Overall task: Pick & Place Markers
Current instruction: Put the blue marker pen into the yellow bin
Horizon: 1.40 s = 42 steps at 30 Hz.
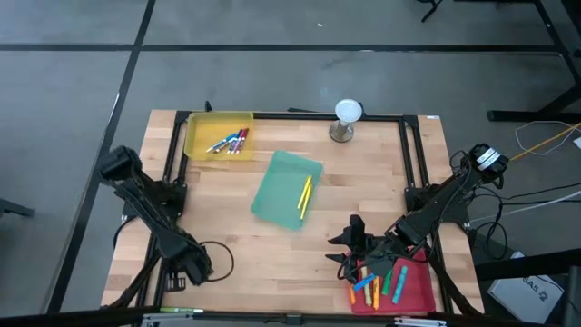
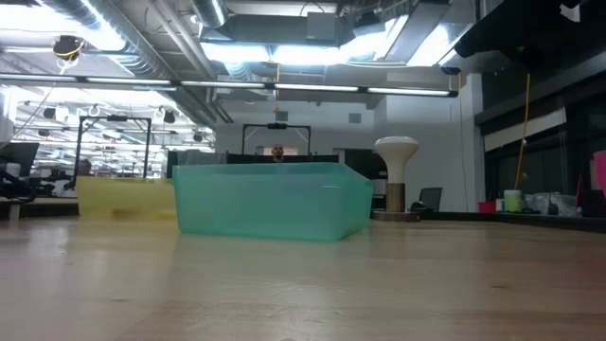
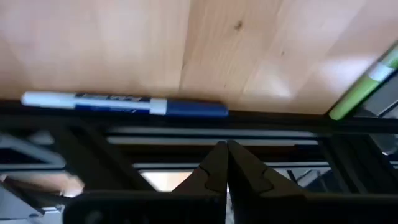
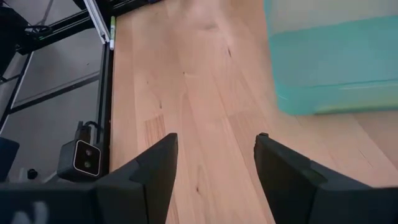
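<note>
A: Checking: right gripper [image 1: 348, 252] stood open, empty, at 9 o'clock of the red tray [image 1: 416, 283] holding loose markers [image 1: 374, 283]. Left gripper [image 3: 226, 163] shut, empty.

B: Should've centred on one marker, then closed.

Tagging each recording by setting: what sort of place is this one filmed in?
Likely an open-plan lab or workshop. The low view shows an exposed ceiling with ducts and strip lights and rows of desks with monitors; the wooden table sits in a black metal frame.
</note>
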Available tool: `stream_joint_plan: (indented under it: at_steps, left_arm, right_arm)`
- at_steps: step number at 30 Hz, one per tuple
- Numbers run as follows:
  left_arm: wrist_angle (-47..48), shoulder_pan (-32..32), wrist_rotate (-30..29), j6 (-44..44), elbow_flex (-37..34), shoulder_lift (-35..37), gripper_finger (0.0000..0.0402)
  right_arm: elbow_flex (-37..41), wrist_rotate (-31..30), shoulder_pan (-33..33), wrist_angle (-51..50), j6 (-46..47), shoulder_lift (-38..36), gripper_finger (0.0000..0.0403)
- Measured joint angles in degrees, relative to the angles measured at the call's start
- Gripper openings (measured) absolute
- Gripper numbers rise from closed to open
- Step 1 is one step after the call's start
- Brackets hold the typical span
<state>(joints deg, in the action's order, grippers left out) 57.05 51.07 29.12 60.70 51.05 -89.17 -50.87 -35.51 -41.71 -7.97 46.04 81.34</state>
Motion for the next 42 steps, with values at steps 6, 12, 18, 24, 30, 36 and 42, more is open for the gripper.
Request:
stream_joint_plan:
  at_steps: [6,12,18,24,30,36,42]
  left_arm:
    - [0.3,-0.05,2.82,-4.19,-0.02,-6.89,0.0001]
    - [-0.11,-0.17,3.13,-7.04,-0.02,-10.99,0.0001]
    - [-0.12,-0.16,3.22,-8.17,-0.02,-12.88,0.0001]
    - [-0.85,0.35,2.07,-9.69,-0.24,-13.18,0.0001]
    - [-4.15,0.63,4.42,-9.09,-3.68,-12.77,0.0002]
    - [-7.17,-0.38,4.51,-8.98,-3.99,-11.98,0.0002]
    - [-8.14,-2.04,-1.66,-8.62,-0.15,-10.14,0.0002]
  right_arm:
    - [0.0,0.12,-0.02,0.0,-0.02,0.0,0.0209]
    - [0.0,0.15,-0.02,0.0,0.0,0.0,0.0209]
    - [0.0,0.15,-0.02,0.05,0.02,0.0,0.0209]
    - [0.0,0.15,-0.02,0.51,0.02,0.0,0.0209]
    - [0.0,0.15,-0.02,0.93,0.06,0.0,0.0209]
    - [0.0,0.57,-0.02,1.74,0.04,0.0,0.0209]
    - [-0.02,0.58,-0.02,2.54,0.02,0.0,0.0209]
